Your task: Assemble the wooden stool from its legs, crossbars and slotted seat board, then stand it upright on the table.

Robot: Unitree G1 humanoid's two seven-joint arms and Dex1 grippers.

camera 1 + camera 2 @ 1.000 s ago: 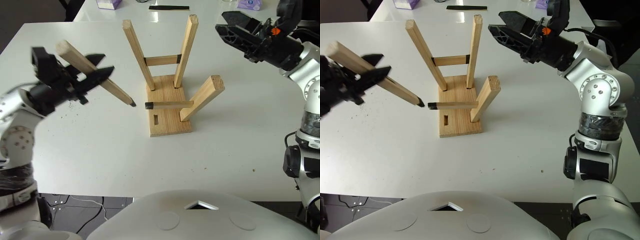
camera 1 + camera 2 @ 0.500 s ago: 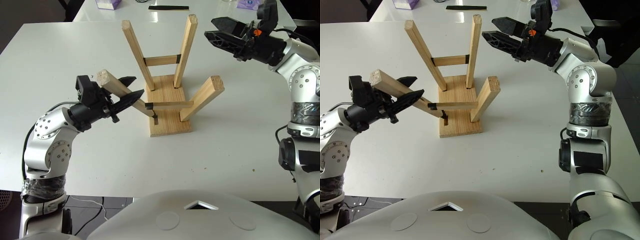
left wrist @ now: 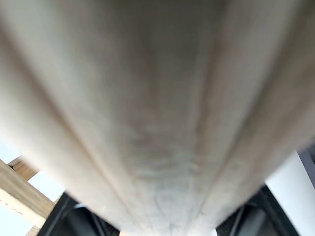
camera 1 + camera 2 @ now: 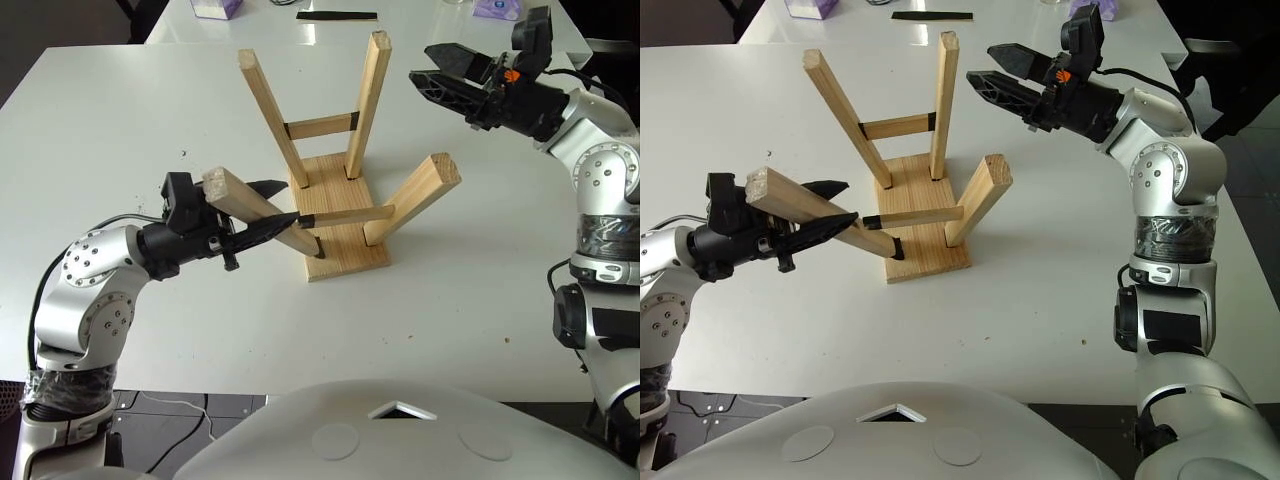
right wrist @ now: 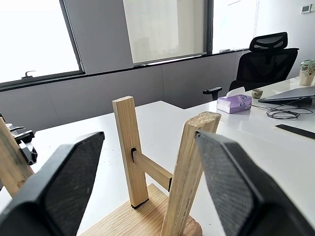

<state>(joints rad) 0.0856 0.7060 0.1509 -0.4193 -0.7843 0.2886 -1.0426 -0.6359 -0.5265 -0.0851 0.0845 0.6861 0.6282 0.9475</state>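
Observation:
The slotted seat board (image 4: 345,255) lies flat on the white table (image 4: 150,100). Two legs (image 4: 270,115) (image 4: 368,100) stand up from it, joined by a crossbar (image 4: 320,127). A third leg (image 4: 418,195) leans at the board's right side, with a second crossbar (image 4: 345,213) running left from it. My left gripper (image 4: 285,203) is shut on a fourth leg (image 4: 240,197), tilted, its dark tip touching the board's near left part. That leg (image 3: 147,98) looms close in the left wrist view. My right gripper (image 4: 421,65) hangs open beside the right standing leg's top, its fingers (image 5: 54,191) apart and holding nothing.
Purple boxes (image 4: 218,8) (image 4: 497,8) and a black strip (image 4: 338,15) lie on the far table. White tabletop stretches to the left of the board and in front of it. An office chair (image 5: 266,54) stands behind in the right wrist view.
My left arm swung in from the far left, lowering the leg's tip onto the board. The board with its legs has turned slightly. The right gripper has shifted a little to the left.

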